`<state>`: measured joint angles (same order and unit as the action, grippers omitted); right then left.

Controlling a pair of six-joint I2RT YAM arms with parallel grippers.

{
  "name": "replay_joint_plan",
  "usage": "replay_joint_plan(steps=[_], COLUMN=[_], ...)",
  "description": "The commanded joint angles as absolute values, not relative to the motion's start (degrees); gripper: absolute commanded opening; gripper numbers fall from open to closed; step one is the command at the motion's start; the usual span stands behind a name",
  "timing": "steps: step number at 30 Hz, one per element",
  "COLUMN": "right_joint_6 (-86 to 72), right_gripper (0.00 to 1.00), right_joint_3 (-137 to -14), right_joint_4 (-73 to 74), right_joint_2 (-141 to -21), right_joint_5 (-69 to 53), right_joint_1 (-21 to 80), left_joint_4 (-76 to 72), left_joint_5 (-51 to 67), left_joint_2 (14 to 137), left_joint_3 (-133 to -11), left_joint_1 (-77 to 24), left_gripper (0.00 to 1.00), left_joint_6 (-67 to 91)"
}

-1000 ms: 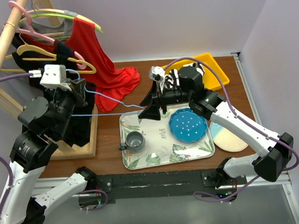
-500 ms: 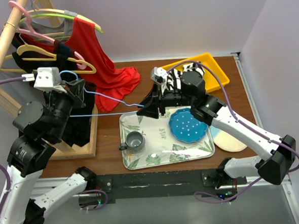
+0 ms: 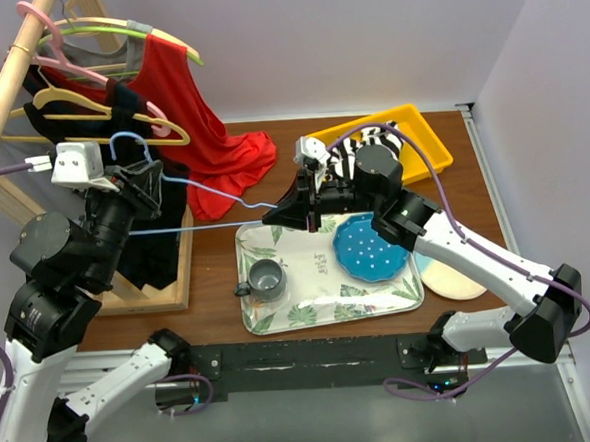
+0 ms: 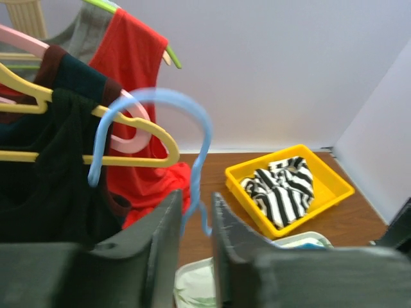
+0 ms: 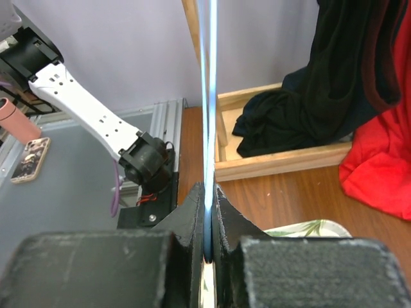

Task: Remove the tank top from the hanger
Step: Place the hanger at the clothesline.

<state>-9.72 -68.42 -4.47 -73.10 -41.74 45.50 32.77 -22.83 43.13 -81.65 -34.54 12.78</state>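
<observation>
With left jaws narrow on the neck of the thin light-blue plastic hanger point(image 4: 157, 94) and right jaws pinching its tip, a diverging pull could spring it free.

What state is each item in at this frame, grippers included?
Blue hanger, bare, held by the right gripper.
Left gripper, opening at the hanger's neck.
Right gripper, shut on the hanger's far end.
Striped top, off the hanger, crumpled in the yellow bin.
Red top, hanging, hem crumpled.
Cup, upright.
</observation>
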Motion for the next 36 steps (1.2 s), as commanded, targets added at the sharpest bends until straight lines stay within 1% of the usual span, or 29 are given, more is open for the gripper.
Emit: replay_joint_plan(steps=[1, 2, 4, 5, 7, 9, 10, 11, 12, 16, 23, 28, 32, 36], right_joint_6=[-7.39, -7.12, -7.64, -7.99, -8.0, -7.82, -7.47, -7.21, -7.12, -5.89, -3.44, -0.27, 1.48, 2.46], right_gripper=[0.0, 0.0, 0.0, 0.0, 0.0, 0.0, 0.0, 0.0, 0.0, 0.0, 0.0, 0.0, 0.0, 0.0], right_joint_3=[-70.39, -70.84, -71.02, -71.19, -72.24, -73.29, -74.78, -75.58, -76.98, -82.95, -92.8, -102.21, -105.02, -110.98], right_joint_4=[-10.55, -10.29, -11.33, -12.21, -11.87, -10.73, -10.03, -8.8, -8.27, -4.49, 1.13, 7.2, 7.12, 8.52], right_joint_2=[-71.1, -71.02, -70.93, -70.93, -71.63, -72.59, -73.12, -74.26, -74.79, -78.65, -84.63, -89.98, -92.37, -96.06], right_joint_5=[-40.43, -40.34, -40.08, -39.99, -39.64, -38.5, -38.15, -37.45, -37.01, -35.86, -32.96, -29.45, -26.64, -24.88], right_joint_1=[45.61, 45.53, 45.62, 45.62, 45.62, 45.61, 45.62, 45.62, 45.62, 45.62, 47.63, 50.88, 54.04, 56.16], left_joint_4=[34.19, 34.19, 34.54, 35.24, 36.21, 37.35, 37.61, 37.97, 37.97, 37.53, 34.9, 34.28, 33.66, 32.61], left_joint_5=[-20.13, -19.95, -19.51, -19.42, -19.07, -18.64, -18.37, -18.11, -17.32, -13.28, -5.81, -0.27, 2.54, 4.91], left_joint_2=[42.28, 41.84, 41.66, 41.57, 41.84, 41.92, 41.58, 41.31, 40.87, 37.45, 31.47, 30.15, 29.88, 29.18], left_joint_3=[-83.58, -83.76, -84.46, -84.98, -87.09, -88.76, -89.03, -89.12, -88.86, -86.32, -77.97, -76.2, -75.5, -74.45], left_joint_1=[-34.63, -34.72, -34.72, -34.72, -34.72, -34.63, -34.63, -34.63, -34.72, -34.63, -34.63, -34.72, -34.63, -34.72], left_gripper=[0.37, 0.46, 0.54, 0.6, 0.66, 0.74, 0.85, 0.94, 0.95, 0.97, 1.0, 1.0, 1.0, 1.0], left_joint_6=[13.27, 13.1, 12.92, 12.92, 13.09, 13.36, 13.45, 13.71, 13.88, 13.97, 14.77, 14.77, 14.5, 14.41])
